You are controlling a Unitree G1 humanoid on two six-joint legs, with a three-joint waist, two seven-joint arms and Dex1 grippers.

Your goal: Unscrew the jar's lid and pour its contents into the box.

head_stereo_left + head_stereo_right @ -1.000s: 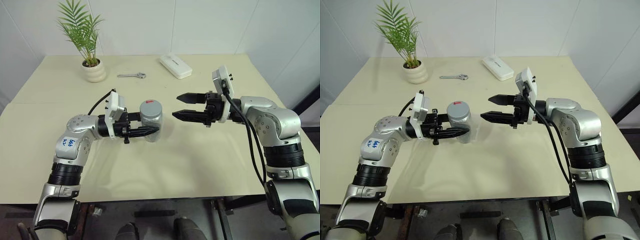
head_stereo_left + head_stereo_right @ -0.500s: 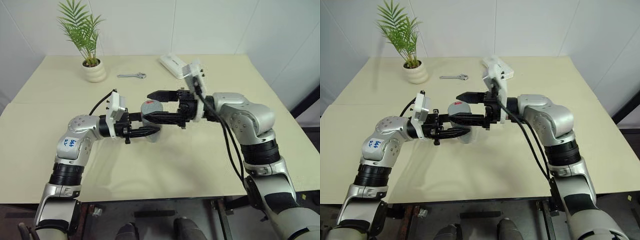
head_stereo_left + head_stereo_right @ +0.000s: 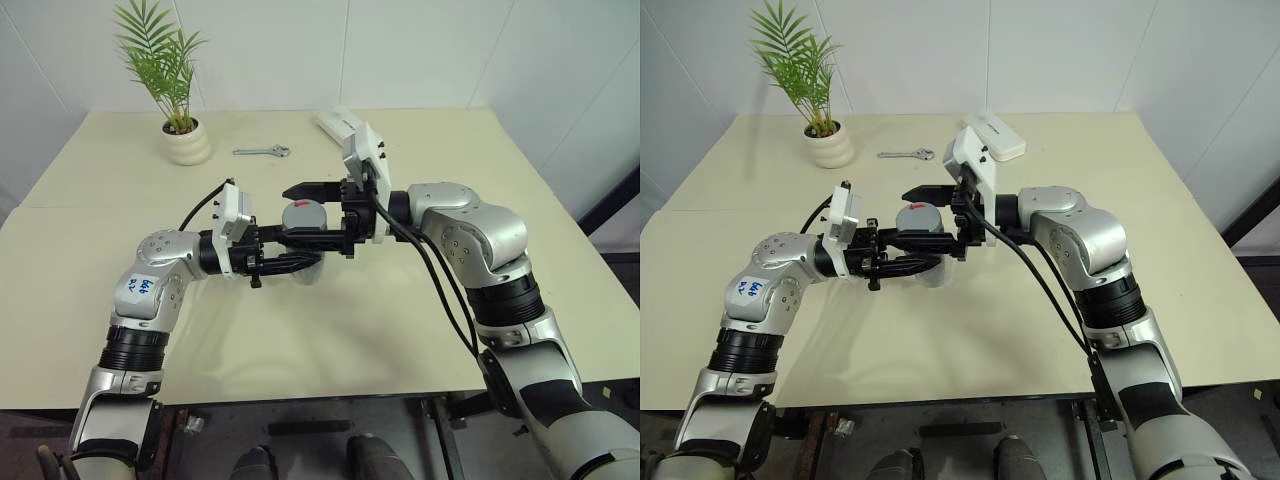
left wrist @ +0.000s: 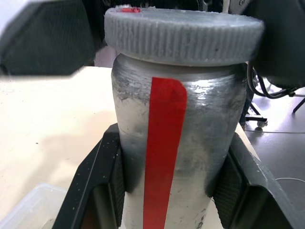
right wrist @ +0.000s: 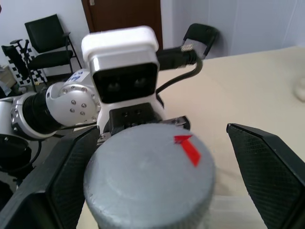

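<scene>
The jar, clear with a red strip down its side, is held upright above the table in my left gripper, which is shut on its body. Its grey ribbed lid sits on top with a red mark on it. My right gripper reaches in from the right and is open, one finger on each side of the lid and apart from it. A corner of the clear box lies on the table below the jar. The cloudy wall hides the contents.
A white plant pot with a palm stands at the table's far left. A metal wrench lies beside it. At the back centre is a white oblong case. Bare table lies in front of both arms.
My right gripper has swung left, from well right of the jar to straddling the lid, still open. The left gripper and jar have stayed put.
</scene>
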